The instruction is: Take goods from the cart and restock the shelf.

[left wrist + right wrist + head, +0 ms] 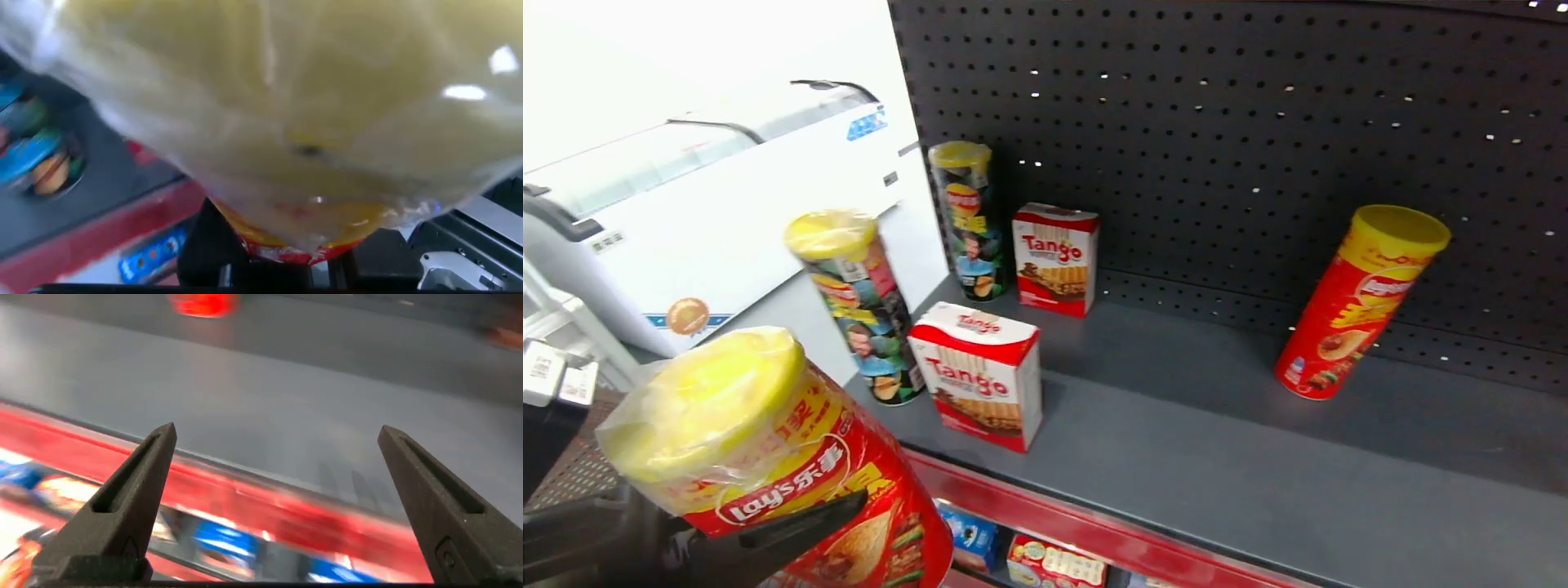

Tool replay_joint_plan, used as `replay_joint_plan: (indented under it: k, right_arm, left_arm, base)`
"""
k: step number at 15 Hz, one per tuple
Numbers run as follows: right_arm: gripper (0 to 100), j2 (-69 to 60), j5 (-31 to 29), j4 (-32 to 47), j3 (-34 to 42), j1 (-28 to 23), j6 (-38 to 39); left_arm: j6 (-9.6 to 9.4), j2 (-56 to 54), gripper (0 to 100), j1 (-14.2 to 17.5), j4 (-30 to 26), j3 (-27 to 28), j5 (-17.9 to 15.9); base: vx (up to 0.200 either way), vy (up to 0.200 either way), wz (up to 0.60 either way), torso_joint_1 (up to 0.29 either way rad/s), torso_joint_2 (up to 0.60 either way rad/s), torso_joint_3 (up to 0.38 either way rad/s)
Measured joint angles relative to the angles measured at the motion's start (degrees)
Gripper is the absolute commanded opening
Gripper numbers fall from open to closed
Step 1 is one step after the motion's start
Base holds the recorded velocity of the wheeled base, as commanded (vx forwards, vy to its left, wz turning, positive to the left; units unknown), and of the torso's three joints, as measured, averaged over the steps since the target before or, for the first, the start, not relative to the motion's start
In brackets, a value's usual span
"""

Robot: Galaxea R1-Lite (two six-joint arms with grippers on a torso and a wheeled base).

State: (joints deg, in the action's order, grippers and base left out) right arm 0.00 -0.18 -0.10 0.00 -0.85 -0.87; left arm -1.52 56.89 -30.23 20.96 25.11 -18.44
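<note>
Red chip can [792, 457], cylinder w/ yellow plastic lid under crinkly clear wrap, clamped in left pincer [278, 260] low-left before shelf [1217, 457]; its base cut off. Right pincer [278, 502] gapes wide over shelf's red front lip. Matte grey shelf carries matching can [1356, 306] by pegboard [1258, 122], plus two cardboard wafer boxes [980, 376] [1054, 257].

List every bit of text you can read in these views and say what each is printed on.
"Tango": near wafer box, on its face and its top.
"Tango": far wafer box.
"Lay's" with "乐事": held can in the left gripper.
Too small or blurred to read: near picture can, far picture can, right red can, freezer labels, lower-shelf packs.
</note>
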Motion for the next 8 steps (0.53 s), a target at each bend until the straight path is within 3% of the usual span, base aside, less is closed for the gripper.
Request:
replay_joint_plan:
  k: [2, 8]
  right_arm:
    - [100, 0.00, 0.00, -0.04, 0.00, 0.00, 0.00]
    - [100, 0.00, 0.09, -0.04, 0.00, -0.09, 0.00]
  left_arm:
    - [0.02, 0.22, 0, 0.20, 0.15, 0.02, -0.02]
    - [0.20, 0.46, 0, 0.55, 0.15, -0.06, 0.00]
  base:
    - [0.000, 0.000, -0.60, 0.000, 0.00, 0.002]
    - [0.000, 0.000, 0.00, 0.000, 0.00, 0.000]
